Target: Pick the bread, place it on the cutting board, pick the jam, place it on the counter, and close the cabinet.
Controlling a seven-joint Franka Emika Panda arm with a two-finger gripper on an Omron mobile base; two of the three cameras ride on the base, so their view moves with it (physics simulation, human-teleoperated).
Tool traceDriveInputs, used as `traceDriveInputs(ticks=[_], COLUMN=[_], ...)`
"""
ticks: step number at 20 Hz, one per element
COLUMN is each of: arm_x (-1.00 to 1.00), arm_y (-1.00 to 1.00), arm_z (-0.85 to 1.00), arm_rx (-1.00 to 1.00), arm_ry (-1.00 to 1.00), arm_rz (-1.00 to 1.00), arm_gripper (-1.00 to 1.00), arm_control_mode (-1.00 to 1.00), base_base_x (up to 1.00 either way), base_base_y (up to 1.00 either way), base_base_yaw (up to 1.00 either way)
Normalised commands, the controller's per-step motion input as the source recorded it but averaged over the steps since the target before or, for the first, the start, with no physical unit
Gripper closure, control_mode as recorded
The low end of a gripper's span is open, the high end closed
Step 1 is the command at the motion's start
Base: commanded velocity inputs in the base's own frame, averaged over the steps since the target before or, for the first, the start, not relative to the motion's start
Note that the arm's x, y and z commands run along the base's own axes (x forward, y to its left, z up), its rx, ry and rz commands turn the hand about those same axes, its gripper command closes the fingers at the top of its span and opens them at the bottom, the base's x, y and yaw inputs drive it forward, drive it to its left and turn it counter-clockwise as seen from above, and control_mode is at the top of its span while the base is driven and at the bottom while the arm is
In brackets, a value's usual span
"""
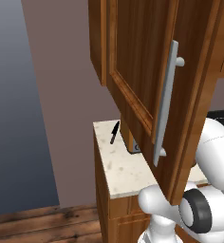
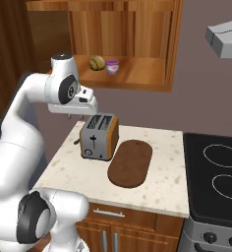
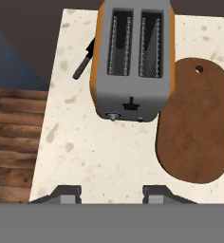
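Wall cabinet [image 2: 137, 44]: medium-brown wood, door [image 1: 147, 71] swung open, long silver bar handle [image 1: 165, 102] on it. Contents, both on the lower shelf, above the pincer and off to its far side:
- Bread [image 2: 97, 63], a small round golden-tan bun.
- Jam [image 2: 112, 66], a squat purple jar with a paler rim, just beside the bread.

Pincer [image 3: 110, 193]: hangs over the counter [image 3: 85, 156] pointing straight down, jaws open wide (a gap shows between the two tips), holding nothing.

Below the pincer, on the cream speckled counter:
- Toaster [image 3: 132, 61], grey with orange sides, two slots, both empty so far as can be seen; it stands just ahead of the fingertips.
- Cutting board [image 3: 195, 121], dark brown oval with a small hole at one end, bare, lying flat just beside the toaster.
- Small dark utensil [image 3: 84, 60], beside the toaster on the side away from the board, kind not clear.

Stovetop [image 2: 218, 172]: black, beyond the board.
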Motion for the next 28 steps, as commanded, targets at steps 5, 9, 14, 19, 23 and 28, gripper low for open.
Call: traceDriveInputs(ticks=[5, 9, 14, 19, 23, 28], arm_x=[0.00, -0.04, -0.09, -0.03, 0.00, 0.00], arm_y=[-0.14, -0.24, -0.22, -0.26, -0.28, -0.24], arm_z=[0.00, 0.03, 0.06, 0.08, 0.15, 0.16], arm_rx=[0.00, 0.00, 0.00, 0.00, 0.00, 0.00], arm_ry=[-0.04, -0.14, -0.19, -0.20, -0.18, -0.17], arm_rz=[0.01, 0.00, 0.00, 0.00, 0.00, 0.00], arm_gripper=[-1.00, -1.00, -1.00, -1.00, -1.00, -1.00], arm_control_mode=[-1.00, -1.00, -1.00, -1.00, -1.00, -1.00], base_base_x=[0.00, 0.00, 0.00, 0.00, 0.00, 0.00], base_base_y=[0.00, 0.00, 0.00, 0.00, 0.00, 0.00], base_base_yaw=[0.00, 0.00, 0.00, 0.00, 0.00, 0.00])
